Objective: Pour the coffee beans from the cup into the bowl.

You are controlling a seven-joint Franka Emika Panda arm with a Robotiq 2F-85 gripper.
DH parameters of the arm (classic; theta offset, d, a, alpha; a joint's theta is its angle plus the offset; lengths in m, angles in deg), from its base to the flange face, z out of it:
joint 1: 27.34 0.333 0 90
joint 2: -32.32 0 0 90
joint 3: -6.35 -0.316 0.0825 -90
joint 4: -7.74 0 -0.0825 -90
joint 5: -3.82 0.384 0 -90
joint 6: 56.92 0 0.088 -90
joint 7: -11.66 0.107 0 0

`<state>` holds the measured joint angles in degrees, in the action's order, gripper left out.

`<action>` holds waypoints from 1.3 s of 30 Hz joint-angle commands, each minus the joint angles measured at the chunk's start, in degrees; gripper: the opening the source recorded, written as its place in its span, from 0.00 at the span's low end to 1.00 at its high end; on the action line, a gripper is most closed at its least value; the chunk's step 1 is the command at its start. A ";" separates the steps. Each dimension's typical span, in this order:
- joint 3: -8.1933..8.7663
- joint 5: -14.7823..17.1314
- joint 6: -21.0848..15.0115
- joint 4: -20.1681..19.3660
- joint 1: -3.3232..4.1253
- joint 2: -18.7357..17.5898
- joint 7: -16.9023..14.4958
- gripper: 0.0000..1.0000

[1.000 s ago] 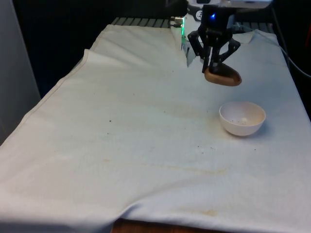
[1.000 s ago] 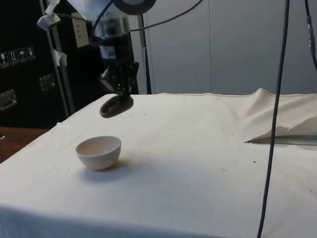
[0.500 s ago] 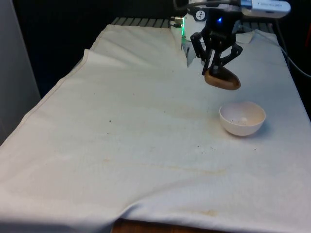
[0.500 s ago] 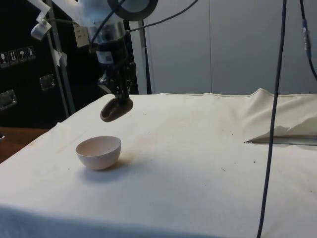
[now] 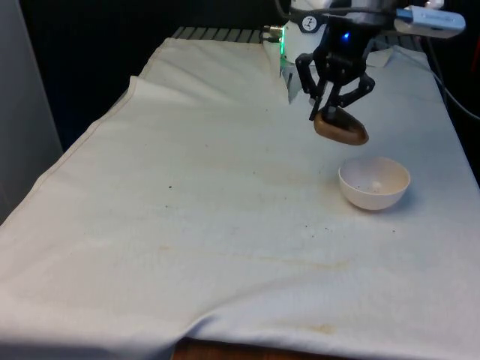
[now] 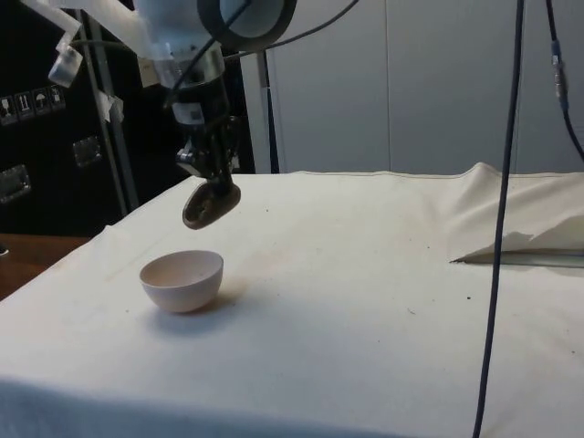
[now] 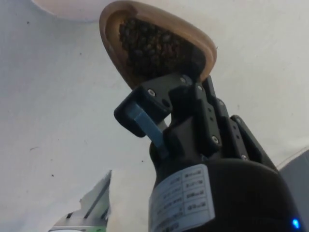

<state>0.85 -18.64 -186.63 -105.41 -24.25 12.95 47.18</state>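
We found the brown cup [image 5: 341, 127] held off the table in the air, tilted, above and just short of the white bowl [image 5: 373, 182], on the side toward the front view's left. In the wrist view the coffee beans [image 7: 154, 46] were packed inside the cup, none seen falling. The bowl held at most a few dark specks; we could not tell whether these were beans. The gripper [image 5: 334, 106] was clamped on the cup's rim, one finger inside and one outside. The bowl stood on the white cloth [image 5: 210, 210] near the front view's right edge. We judged the pour as just beginning: lift and carry were done, the tilt partial, and the emptying of the cup remained.
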 commanded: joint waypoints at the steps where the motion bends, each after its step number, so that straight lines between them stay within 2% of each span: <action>1: 0.06 -0.86 1.32 1.38 0.57 -0.86 0.97 0.00; 2: -0.17 -0.46 0.46 0.63 0.06 -0.40 0.46 0.00; 3: -0.17 -1.26 1.66 1.89 0.63 -1.20 1.38 0.00; 10: -1.78 -4.18 4.64 5.39 1.09 -3.38 4.07 0.00; 11: -2.06 -4.53 5.04 5.67 1.09 -3.61 4.41 0.00; 12: -2.35 -4.35 4.47 5.39 0.63 -3.50 4.07 0.00; 13: -2.35 -4.93 5.50 5.96 1.15 -3.72 4.81 0.00; 20: -4.35 -7.91 8.42 7.16 1.49 -4.58 7.73 0.00; 21: -4.76 -7.79 7.85 6.70 0.97 -4.24 7.56 0.00; 22: -4.81 -8.77 9.00 7.45 1.55 -4.87 8.42 0.00; 29: -6.25 -11.17 11.86 8.71 1.43 -5.73 9.17 0.00; 30: -6.30 -10.89 11.06 8.42 1.09 -5.61 9.05 0.00; 31: -6.53 -11.63 12.55 8.94 1.43 -5.84 9.17 0.00; 36: -7.10 -13.46 13.12 9.00 1.38 -5.90 9.00 0.00; 38: -7.22 -13.24 12.72 8.71 1.09 -5.73 9.05 0.00; 39: -7.28 -14.09 13.24 9.00 1.38 -5.90 9.00 0.00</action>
<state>-6.49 -32.56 -173.86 -96.71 -23.16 7.16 56.23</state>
